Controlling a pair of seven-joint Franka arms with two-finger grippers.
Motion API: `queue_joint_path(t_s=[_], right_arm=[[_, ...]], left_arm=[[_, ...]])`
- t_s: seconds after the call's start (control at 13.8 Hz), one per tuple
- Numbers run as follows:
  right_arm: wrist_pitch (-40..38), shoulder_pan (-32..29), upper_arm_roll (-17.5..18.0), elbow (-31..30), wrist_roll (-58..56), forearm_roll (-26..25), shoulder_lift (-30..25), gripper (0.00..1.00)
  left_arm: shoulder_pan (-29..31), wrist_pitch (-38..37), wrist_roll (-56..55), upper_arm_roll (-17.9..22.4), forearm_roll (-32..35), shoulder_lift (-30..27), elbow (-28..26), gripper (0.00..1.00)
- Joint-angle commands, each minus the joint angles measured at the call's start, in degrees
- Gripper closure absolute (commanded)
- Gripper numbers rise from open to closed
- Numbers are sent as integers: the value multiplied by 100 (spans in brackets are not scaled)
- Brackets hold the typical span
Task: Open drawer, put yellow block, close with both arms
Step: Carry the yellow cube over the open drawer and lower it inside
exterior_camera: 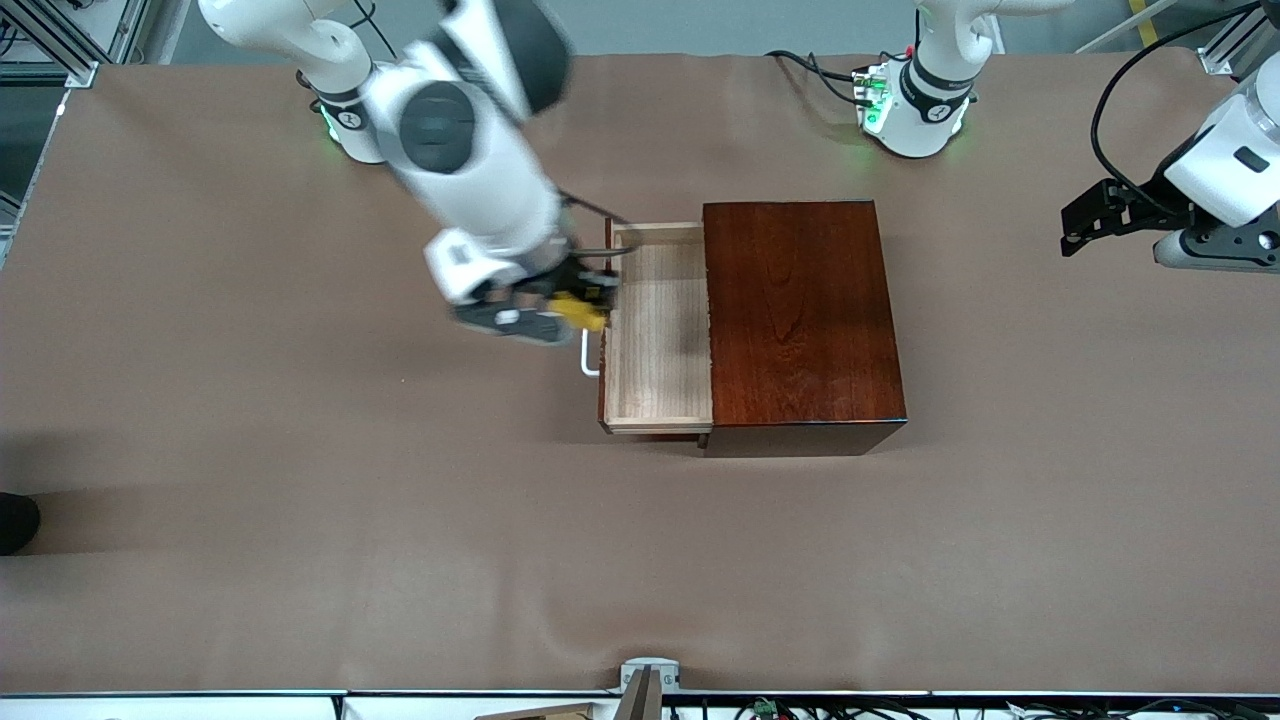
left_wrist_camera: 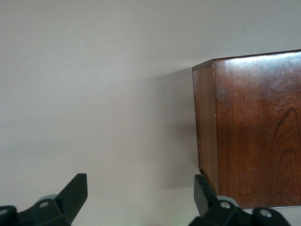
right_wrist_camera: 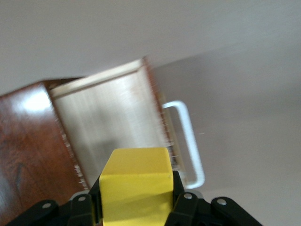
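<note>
The dark reddish-brown wooden box (exterior_camera: 803,315) sits mid-table with its drawer (exterior_camera: 660,330) pulled out toward the right arm's end, its pale inside showing bare. The white bar handle (exterior_camera: 588,358) is on the drawer's front. My right gripper (exterior_camera: 582,305) is shut on the yellow block (exterior_camera: 581,312) and hangs over the drawer's front edge, above the handle. In the right wrist view the yellow block (right_wrist_camera: 136,186) fills the space between the fingers, with the drawer (right_wrist_camera: 110,125) and handle (right_wrist_camera: 188,141) below. My left gripper (left_wrist_camera: 140,195) waits open, off the box's (left_wrist_camera: 254,127) closed end.
Brown cloth covers the table (exterior_camera: 300,450). The two arm bases (exterior_camera: 915,105) stand along the edge farthest from the front camera. A dark object (exterior_camera: 15,520) pokes in at the right arm's end of the table.
</note>
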Motion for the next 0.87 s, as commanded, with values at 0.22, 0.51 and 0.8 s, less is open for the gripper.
queue_joint_path(t_s=[0.22,0.51,0.8], right_arm=[[713,162,-108,287,-265,67,747,100],[1206,223,-108,128,-265,50,1071,100],[1453,241,-108,58,-265,58,1265,100]], left_arm=[[32,-80,-5,-60,-29,129,203,0],[32,-80,-5,-60,-29,146,212,0],[24,-89,3,-60,-29,164,212,0]])
